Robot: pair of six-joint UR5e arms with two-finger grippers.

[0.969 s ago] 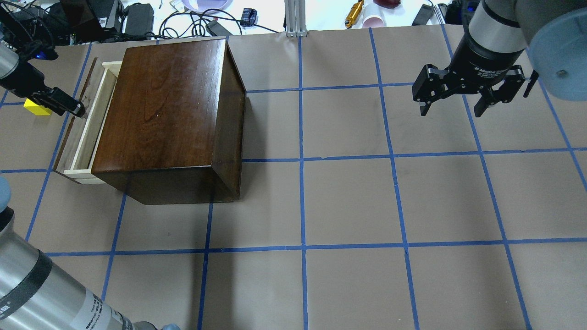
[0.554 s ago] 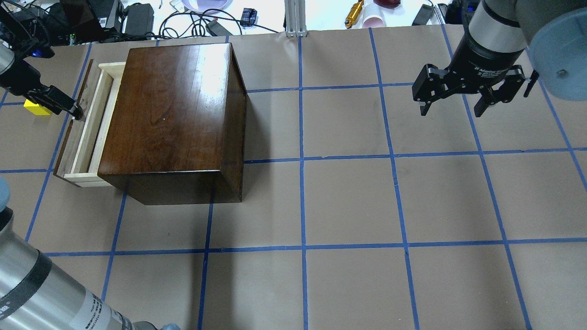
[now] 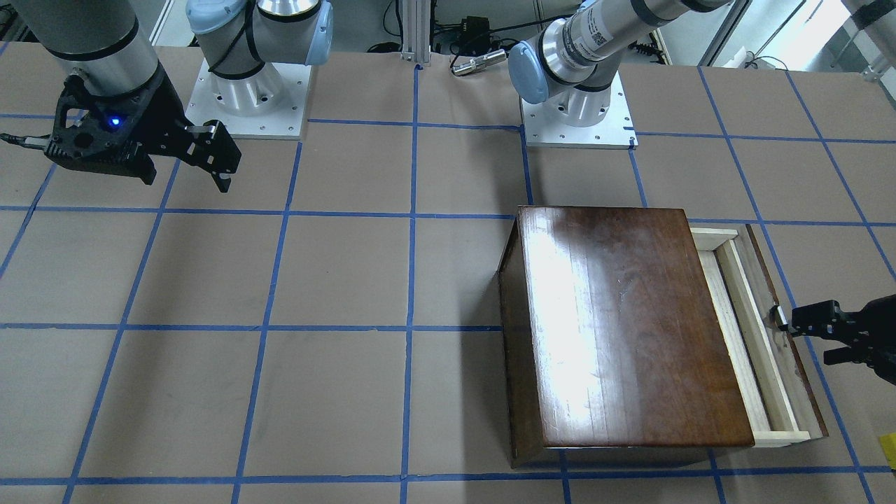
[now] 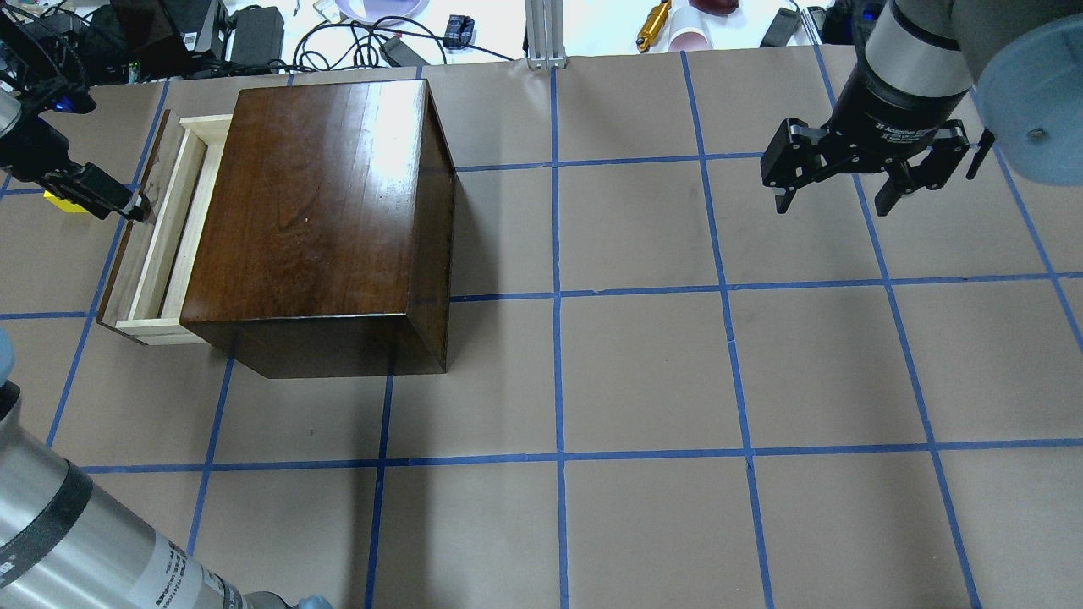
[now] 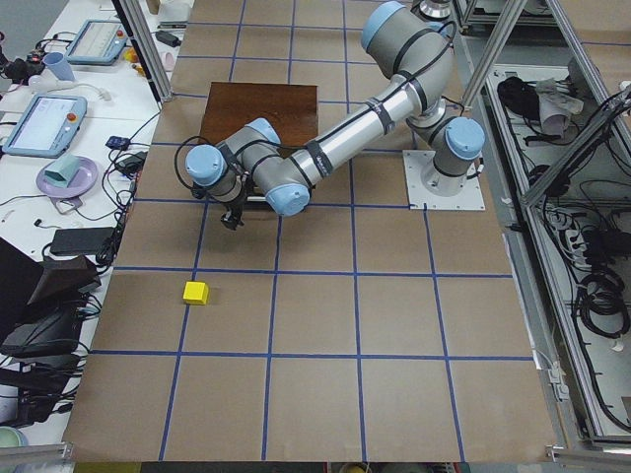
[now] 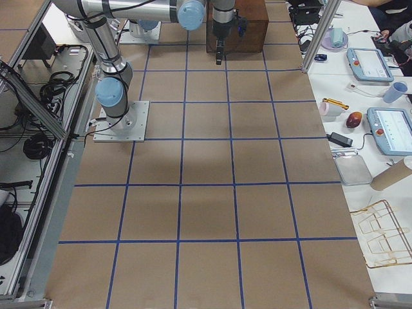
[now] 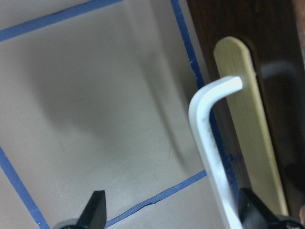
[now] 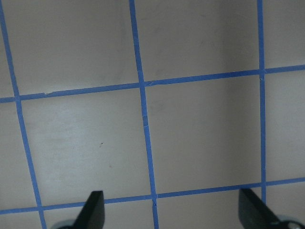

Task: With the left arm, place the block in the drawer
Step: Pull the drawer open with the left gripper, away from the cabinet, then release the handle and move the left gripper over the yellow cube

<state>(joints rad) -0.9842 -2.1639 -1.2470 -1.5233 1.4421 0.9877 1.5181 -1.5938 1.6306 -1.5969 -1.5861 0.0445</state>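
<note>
Block (image 5: 195, 293): one small yellow cube, flat on the counter (image 4: 643, 372) behind my left hand (image 7: 175, 213), on the side away from the drawer (image 4: 152, 254), clear of the fingers and not held. I judge it light, rigid and not fragile. The faces look smooth, so it may slip or twist if pinched off-centre. Best hold is from above, across two opposite flat faces and low on the cube, with the fingers square to it. Left hand: jaws wide, holding nothing. The wrist view has the metal pull (image 7: 205, 129) between the fingertips, close to one of them, with the dark drawer front right ahead. The drawer is part-way out of the cabinet (image 4: 313, 211), with a narrow strip of pale tray showing in front of the hand. My judgement is that the gap is tight for a drop. Right hand (image 4: 833, 203): jaws wide, empty, hanging over bare counter well away across from the left hand. Count: one block, one drawer, one pull, one cabinet, two arms.
</note>
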